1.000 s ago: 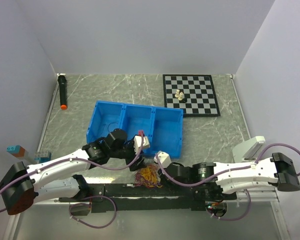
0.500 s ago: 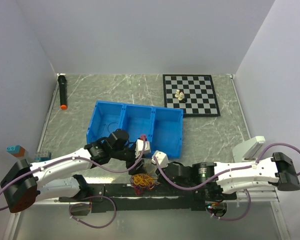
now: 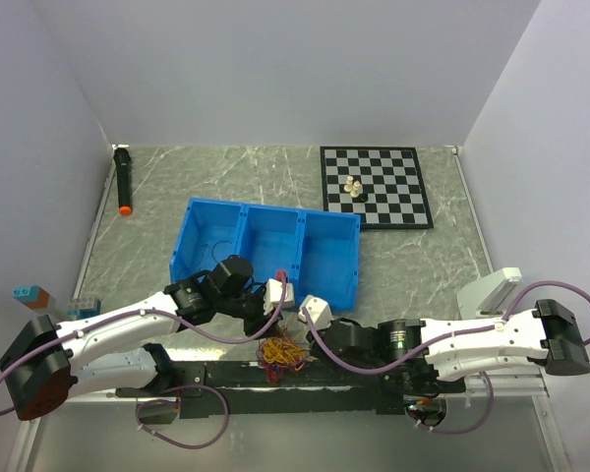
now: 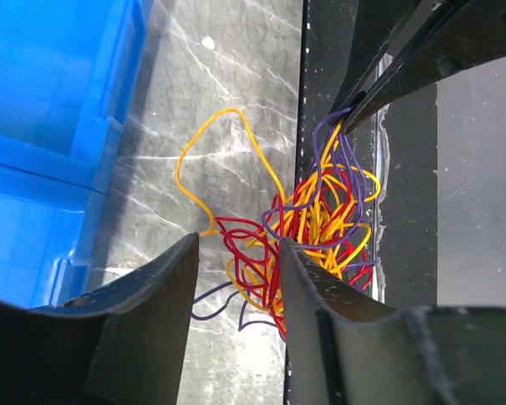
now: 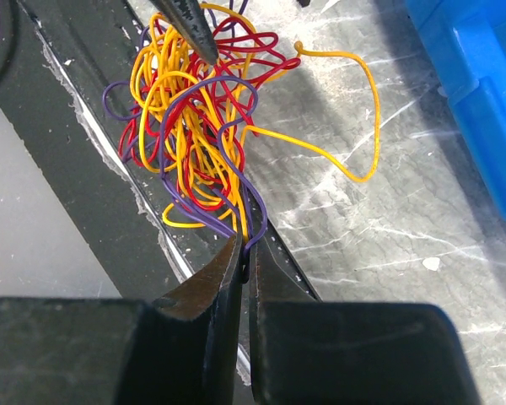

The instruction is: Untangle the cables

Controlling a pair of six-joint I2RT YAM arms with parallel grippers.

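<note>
The cables (image 3: 281,352) are a small tangle of thin red, yellow-orange and purple wires, hanging half over the marble table and half over a black strip. My right gripper (image 5: 247,249) is shut on purple and yellow strands at the tangle's (image 5: 190,126) near edge. It is right of the tangle in the top view (image 3: 313,315). My left gripper (image 4: 238,249) is open, with its jaws on either side of red loops at the tangle's (image 4: 320,224) edge. In the top view it (image 3: 278,294) is just above the tangle. A yellow loop (image 4: 223,160) lies out towards the bin.
A blue three-compartment bin (image 3: 265,246) stands just behind the tangle. A chessboard (image 3: 374,202) with chess pieces (image 3: 352,187) is at the back right. A black marker (image 3: 124,180) lies at the far left. The black strip (image 3: 324,376) runs along the near edge.
My left gripper has moved slightly towards the tangle. My right gripper has shifted slightly left, and the tangle has moved a little left with it.
</note>
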